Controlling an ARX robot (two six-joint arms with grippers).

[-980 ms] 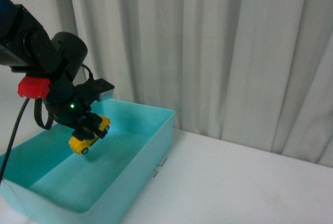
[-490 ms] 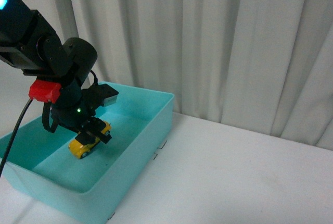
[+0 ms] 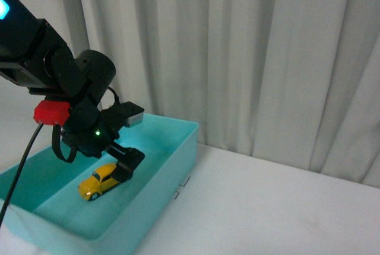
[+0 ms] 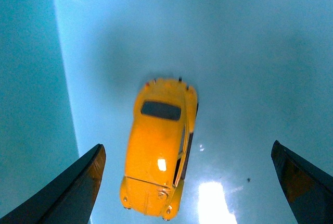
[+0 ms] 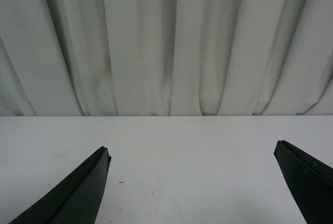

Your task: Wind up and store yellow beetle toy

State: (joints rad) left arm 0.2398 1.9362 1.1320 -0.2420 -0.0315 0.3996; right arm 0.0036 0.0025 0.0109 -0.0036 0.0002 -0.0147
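Released: yellow beetle toy (image 3: 100, 181) on bin (image 3: 176, 148) floor | left gripper (image 4: 186, 147) spread above

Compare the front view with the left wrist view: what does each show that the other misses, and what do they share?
Only the front view shows the curtain, the white table and the whole turquoise bin. Only the left wrist view shows that the left gripper is open, its fingers either side of the yellow beetle toy and not touching it. Both show the toy on its wheels on the bin floor.
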